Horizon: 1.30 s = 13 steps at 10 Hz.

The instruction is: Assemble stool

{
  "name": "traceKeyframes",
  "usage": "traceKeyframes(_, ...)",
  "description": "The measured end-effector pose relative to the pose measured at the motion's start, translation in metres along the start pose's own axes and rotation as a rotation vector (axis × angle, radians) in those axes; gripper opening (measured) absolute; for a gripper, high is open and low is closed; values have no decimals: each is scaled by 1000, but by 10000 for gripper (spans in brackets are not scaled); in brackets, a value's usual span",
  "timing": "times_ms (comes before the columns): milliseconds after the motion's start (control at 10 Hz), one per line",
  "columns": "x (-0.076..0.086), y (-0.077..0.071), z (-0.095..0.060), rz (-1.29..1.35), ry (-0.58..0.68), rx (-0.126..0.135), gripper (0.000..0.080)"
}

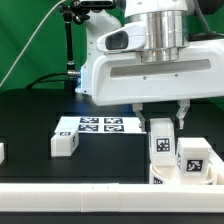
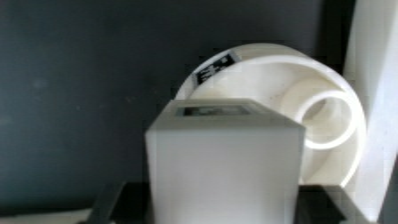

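My gripper is shut on a white block leg and holds it upright, its lower end at the round white seat, which lies at the exterior view's right near the front rail. In the wrist view the leg fills the middle between my dark fingers, with my gripper closed round it. The ring-shaped seat with a tag shows just beyond the leg. I cannot tell whether the leg touches the seat. A second loose leg lies on the black table toward the exterior view's left.
The marker board lies flat behind the loose leg. A long white border rail runs along the front. Another white part shows at the left edge. A black stand rises at the back before a green backdrop.
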State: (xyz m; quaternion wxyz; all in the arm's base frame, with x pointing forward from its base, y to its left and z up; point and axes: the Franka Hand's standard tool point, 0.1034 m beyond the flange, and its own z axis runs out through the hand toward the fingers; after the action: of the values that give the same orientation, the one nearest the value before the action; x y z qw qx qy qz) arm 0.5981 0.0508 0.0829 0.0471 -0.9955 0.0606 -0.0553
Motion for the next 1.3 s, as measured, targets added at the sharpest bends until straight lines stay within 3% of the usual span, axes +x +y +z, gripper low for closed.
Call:
traceKeyframes(400, -1, -1, 1, 377, 0, 1, 337)
traceKeyframes(1000, -1, -2, 1, 665, -4, 14, 337)
traceKeyframes(1300, -2, -2, 1, 966, -4, 56, 337)
